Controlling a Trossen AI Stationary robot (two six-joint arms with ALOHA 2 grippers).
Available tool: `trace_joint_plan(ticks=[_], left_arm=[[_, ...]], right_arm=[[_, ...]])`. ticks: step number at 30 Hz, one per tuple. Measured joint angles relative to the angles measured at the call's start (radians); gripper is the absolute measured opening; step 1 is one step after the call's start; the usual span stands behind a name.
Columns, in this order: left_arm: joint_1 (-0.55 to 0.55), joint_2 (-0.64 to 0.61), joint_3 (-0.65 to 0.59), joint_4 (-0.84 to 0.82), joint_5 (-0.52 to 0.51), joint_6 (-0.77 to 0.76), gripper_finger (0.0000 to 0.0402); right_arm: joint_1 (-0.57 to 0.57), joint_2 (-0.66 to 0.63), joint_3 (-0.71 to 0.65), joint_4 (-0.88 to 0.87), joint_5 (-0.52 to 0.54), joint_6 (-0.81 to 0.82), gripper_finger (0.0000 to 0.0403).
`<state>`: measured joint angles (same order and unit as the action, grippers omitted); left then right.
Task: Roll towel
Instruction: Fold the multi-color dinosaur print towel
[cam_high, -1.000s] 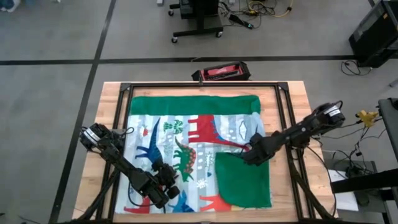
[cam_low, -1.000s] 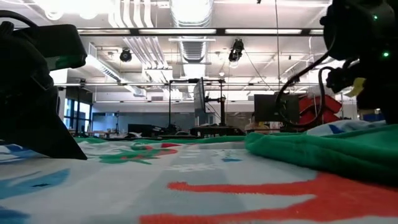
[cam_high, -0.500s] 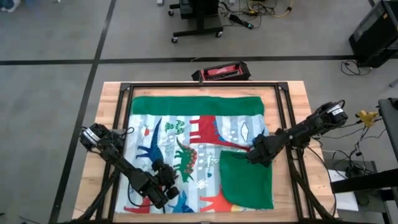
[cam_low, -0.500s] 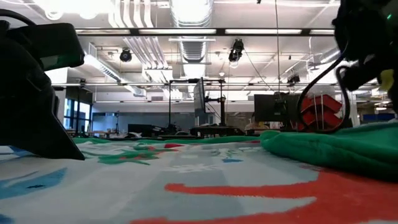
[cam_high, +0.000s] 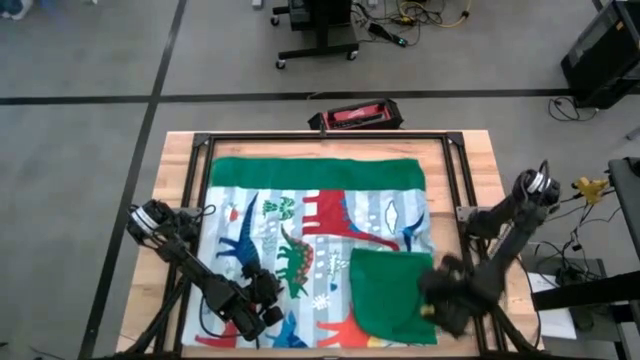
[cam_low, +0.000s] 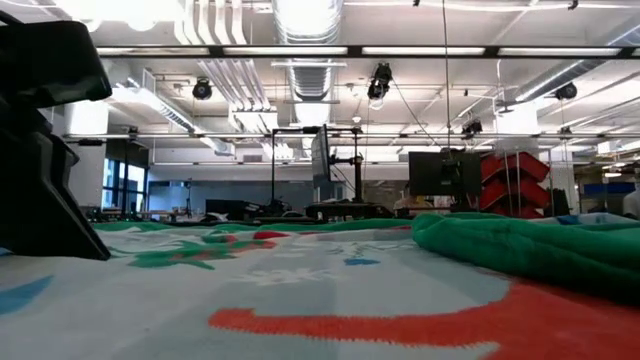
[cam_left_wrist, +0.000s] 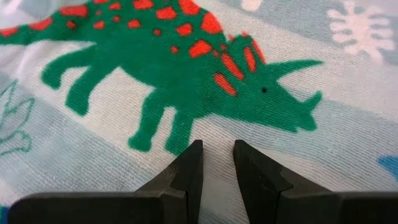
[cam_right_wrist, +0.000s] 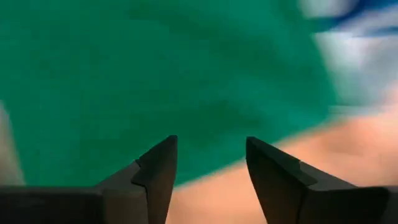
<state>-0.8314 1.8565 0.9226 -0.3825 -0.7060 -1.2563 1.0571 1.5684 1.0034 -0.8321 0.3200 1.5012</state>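
The towel (cam_high: 310, 230) lies spread flat on the wooden table, dinosaur print up. Its near right corner is folded over onto it as a green flap (cam_high: 390, 295), which shows as a green ridge (cam_low: 520, 250) in the low view. My left gripper (cam_high: 272, 288) is low over the towel's near left part. Its fingers (cam_left_wrist: 216, 155) stand a narrow gap apart just short of the green triceratops (cam_left_wrist: 186, 68), with nothing between them. My right gripper (cam_high: 432, 302) is open (cam_right_wrist: 211, 155) above the flap's right edge, near the table's near right corner. My left gripper slants down at the towel's printed face beside the triceratops' legs (cam_left_wrist: 163, 134). Whether its fingertips touch the cloth, I cannot tell. My right gripper touches nothing.
A black metal frame (cam_high: 452, 180) runs around the towel on the wooden table (cam_high: 180, 170). A red and black tool (cam_high: 355, 117) lies at the far edge. Bare wood shows right of the flap (cam_right_wrist: 348, 155).
My right gripper has let go of the flap's far corner near the towel's middle right. It has swung fast toward the table's near right corner, rising a little and tipping further down. The flap stays folded over on the towel.
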Motion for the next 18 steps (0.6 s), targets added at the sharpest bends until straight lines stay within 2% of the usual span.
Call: trace_joint_plan(ticks=[2,5,7,10,13,18], left_arm=[[0.000,0.001,-0.001,0.002,-0.013,-0.006,0.0077],[0.001,0.002,-0.002,0.001,-0.035,-0.006,0.0077],[0.003,0.002,-0.002,-0.002,-0.038,-0.006,0.0077],[0.003,0.002,-0.002,-0.004,-0.043,-0.008,0.0077],[0.003,0.002,-0.002,-0.009,-0.047,-0.009,0.0077],[0.003,0.002,-0.002,-0.019,-0.045,-0.010,0.0077]], right_arm=[[0.037,0.051,0.001,0.116,0.027,-0.004,0.0150],[0.061,0.141,0.037,0.197,0.030,-0.096,0.0114],[0.065,0.204,0.078,0.167,0.031,-0.144,0.0075],[0.066,0.270,0.148,0.033,0.019,-0.160,0.0015],[0.083,0.283,0.204,-0.081,0.016,-0.163,0.0013],[0.130,0.277,0.201,-0.054,-0.070,-0.150,0.0002]])
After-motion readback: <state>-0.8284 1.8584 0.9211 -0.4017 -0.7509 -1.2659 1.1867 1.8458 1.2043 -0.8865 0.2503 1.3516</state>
